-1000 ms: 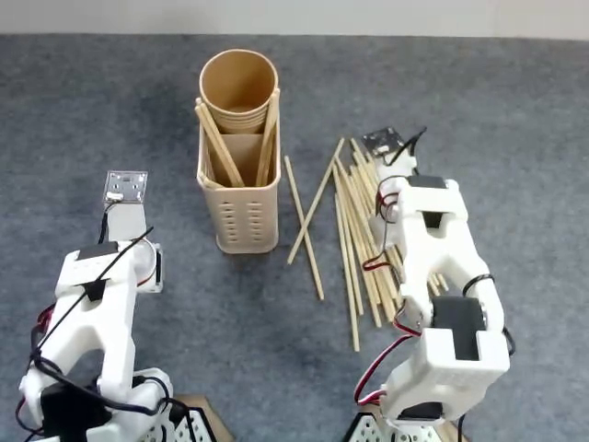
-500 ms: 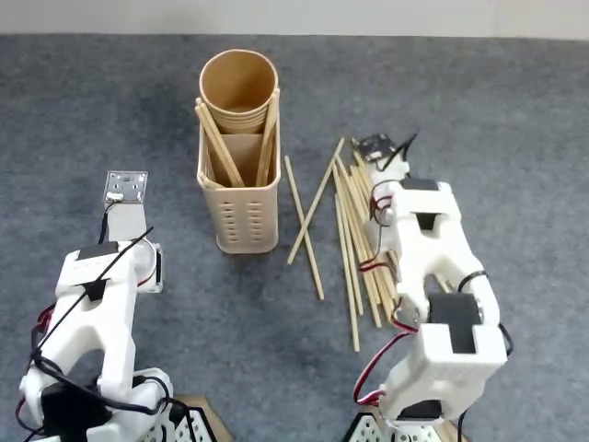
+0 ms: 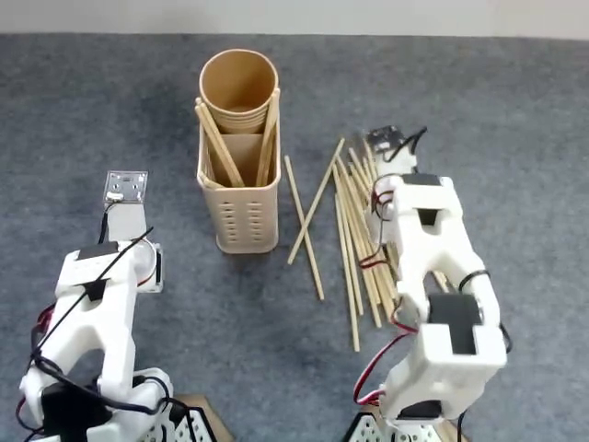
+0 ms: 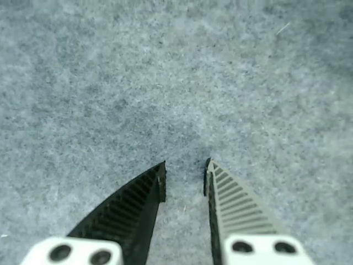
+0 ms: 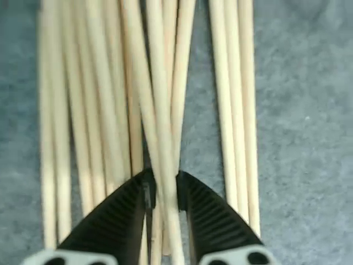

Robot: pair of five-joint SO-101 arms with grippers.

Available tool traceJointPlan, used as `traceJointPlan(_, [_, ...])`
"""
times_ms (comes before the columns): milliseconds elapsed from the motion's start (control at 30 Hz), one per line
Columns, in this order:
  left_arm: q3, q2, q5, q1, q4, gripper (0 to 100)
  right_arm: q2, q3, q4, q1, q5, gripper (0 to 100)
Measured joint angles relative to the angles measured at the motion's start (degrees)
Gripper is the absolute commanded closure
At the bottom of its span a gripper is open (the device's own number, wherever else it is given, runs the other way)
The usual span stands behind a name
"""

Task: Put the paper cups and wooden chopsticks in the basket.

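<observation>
Right claw (image 5: 161, 182): narrow, pinched on crossed pale wooden chopsticks (image 5: 160, 110) within the loose pile lying on the grey carpeted bench (image 3: 120, 101), near the beige perforated plastic basket (image 3: 245, 221) on the right arm's side. Left claw (image 4: 185, 172): slightly parted, holding nothing, low over bare bench. Stacked brown paper cups (image 3: 238, 81) stand in the basket's far compartment; several more chopsticks lean inside, beside the cups
</observation>
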Motion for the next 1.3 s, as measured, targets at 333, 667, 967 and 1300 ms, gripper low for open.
traceJointPlan(333, [0.00, 0.00, 0.00, 0.00, 0.00, 85, -21.89, -3.16, 0.00, 0.00, -5.98, 99.4])
traceJointPlan(667, [0.00, 0.00, 0.00, 0.00, 0.00, 85, -31.82, -9.76, -17.23, -7.56, -18.29, 99.4])
traceJointPlan(967, [0.79, 0.00, 0.00, 0.00, -1.32, 85, -31.82, -11.52, -28.84, -18.73, -19.43, 99.4])
traceJointPlan(1300, [0.97, 0.00, 0.00, 0.00, -2.02, 85, -39.47, -8.35, -29.98, -24.97, -23.82, 99.4])
